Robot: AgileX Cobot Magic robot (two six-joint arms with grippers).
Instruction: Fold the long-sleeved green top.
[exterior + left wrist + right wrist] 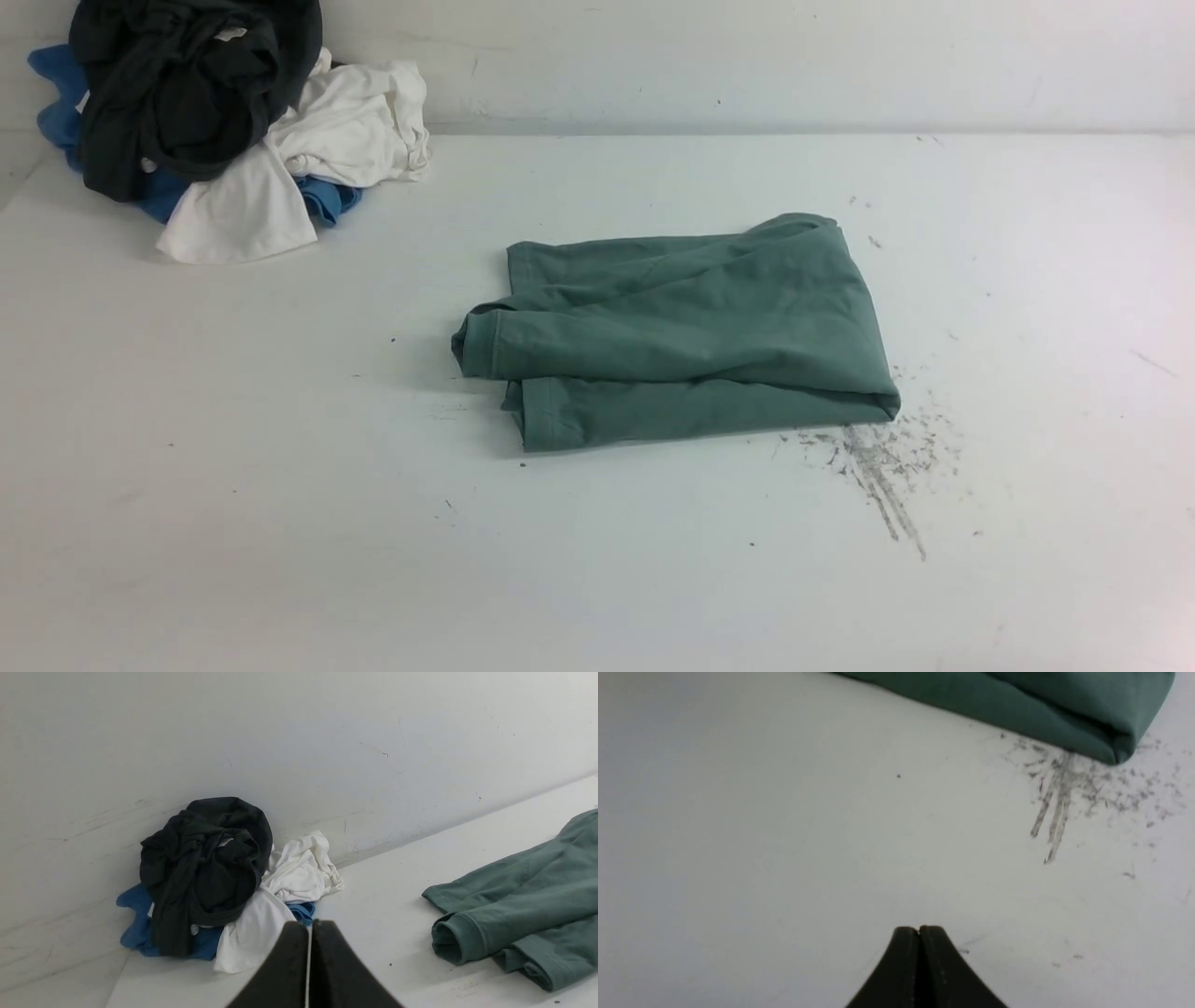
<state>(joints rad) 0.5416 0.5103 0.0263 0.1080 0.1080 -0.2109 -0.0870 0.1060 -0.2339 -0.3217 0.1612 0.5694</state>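
A white table (pixel 280 523) fills the front view, meeting a plain white wall (pixel 747 56) at 12 o'clock — both scuffed with faint marks. Grey scratch streaks (pixel 882 467) mar the tabletop toward 4 o'clock. A heap of black, white and blue clothes (pixel 215 121) sits against the wall at 10 o'clock under soft, even light.

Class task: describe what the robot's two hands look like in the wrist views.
Only the tips show. The left hand is two matte black tapered fingers, rounded at the ends. The right hand looks the same. No cables or markings are visible.
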